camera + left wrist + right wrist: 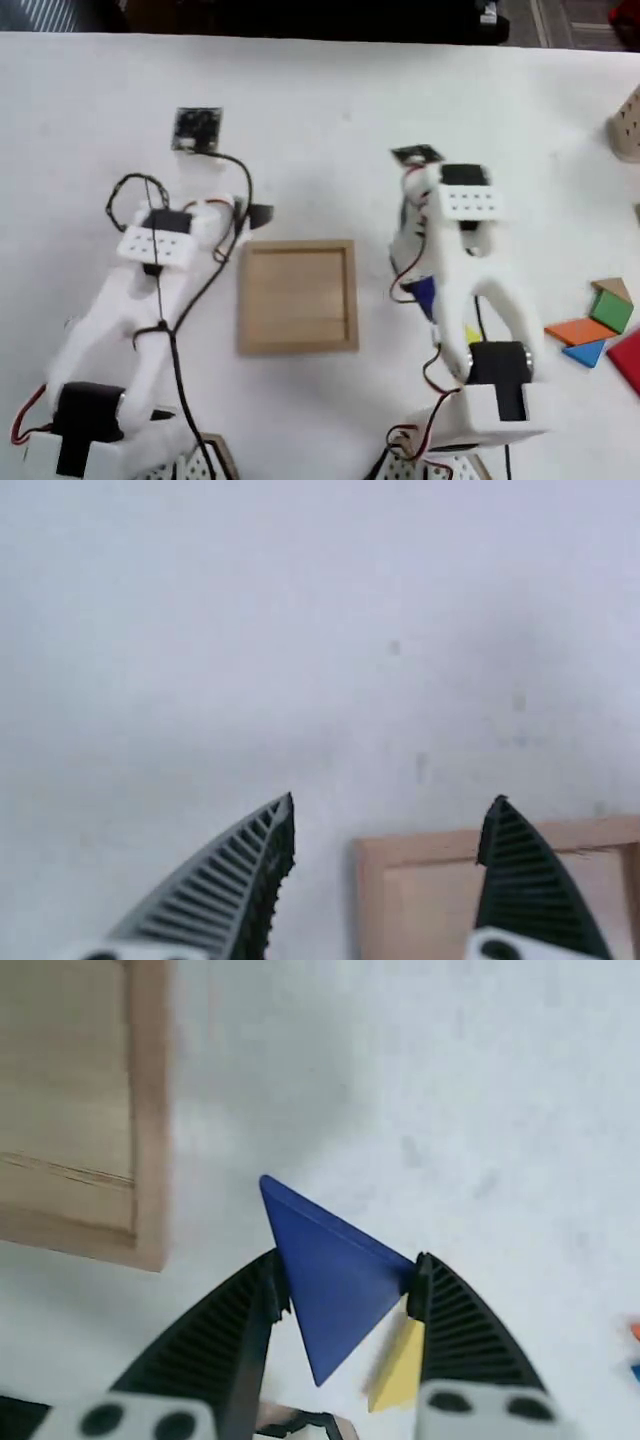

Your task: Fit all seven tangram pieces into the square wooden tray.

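Overhead, the square wooden tray (pixel 297 297) is lying flat on the white table (pixel 330 120) between the two arms, with nothing inside it. Well off to its right, five loose pieces are sitting in a cluster: orange (pixel 580 329), green (pixel 612 310), a tan triangle (pixel 612 289), a light blue triangle (pixel 588 352) and a red piece (pixel 628 358) at the picture's edge.

The right wrist view is giving the detail that the arm is covering from above. The right gripper (pixel 347 1265) is clamping a dark blue triangle (pixel 335 1275) between its two fingers, one pad pressing on each side. A yellow piece (pixel 400 1365) is peeking out just beside that triangle, close to one finger. The tray's rim is lying near, apart from the triangle. Whether the triangle is touching the table I cannot tell.

The left wrist view is showing the left gripper (pixel 392 800) with its fingers spread wide and holding nothing, hanging over bare table just beside one corner of the tray.
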Motion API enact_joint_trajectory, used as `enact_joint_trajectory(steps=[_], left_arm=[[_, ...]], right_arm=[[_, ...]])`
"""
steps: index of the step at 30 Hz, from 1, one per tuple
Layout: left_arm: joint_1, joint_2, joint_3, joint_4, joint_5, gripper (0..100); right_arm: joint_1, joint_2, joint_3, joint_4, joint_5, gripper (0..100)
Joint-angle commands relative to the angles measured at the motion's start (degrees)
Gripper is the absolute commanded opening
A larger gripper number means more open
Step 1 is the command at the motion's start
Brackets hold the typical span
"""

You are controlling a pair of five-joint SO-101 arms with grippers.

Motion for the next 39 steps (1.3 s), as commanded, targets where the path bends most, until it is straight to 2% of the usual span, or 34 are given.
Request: enact_joint_trajectory(steps=[1, 8, 13, 18, 23, 26, 31, 36, 39], left_arm=[[-5.93, -0.48, -3.08, 3.34, 2.2, 30], [-9.98, -0.4, -2.99, 3.69, 2.2, 30], [-9.8, -0.04, -2.99, 3.43, 2.11, 30], [-9.98, -0.4, -0.79, -0.62, 2.11, 30], [-9.89, -0.4, -0.62, -1.14, 2.11, 30], [-9.8, -0.4, -0.62, -1.14, 2.11, 30], [-8.84, -0.4, -0.53, -1.23, 2.11, 30], [-5.05, -0.4, -0.18, -0.62, 2.02, 29], [-3.47, -0.48, -0.18, 0.44, -0.44, 29]], right_arm=[[-7.69, -0.92, -2.73, -1.98, -3.6, 12.7], [-20.0, -0.31, -2.37, -8.66, -8.79, 12.7], [-25.01, 1.01, -1.05, -14.11, -11.6, 13.0], [-30.64, 7.52, -0.53, -18.51, -11.43, 13.4], [-31.6, 10.15, -3.78, -15.69, -10.81, 26.2], [-31.69, 8.57, -4.92, -12.88, -7.65, 29.6], [-28.62, -1.1, -5.01, -6.99, -5.36, 28.7], [-14.29, -12.88, 2.9, -5.85, -4.13, 27.0], [-5.67, -17.27, 11.52, -11.56, -4.22, 16.6]])
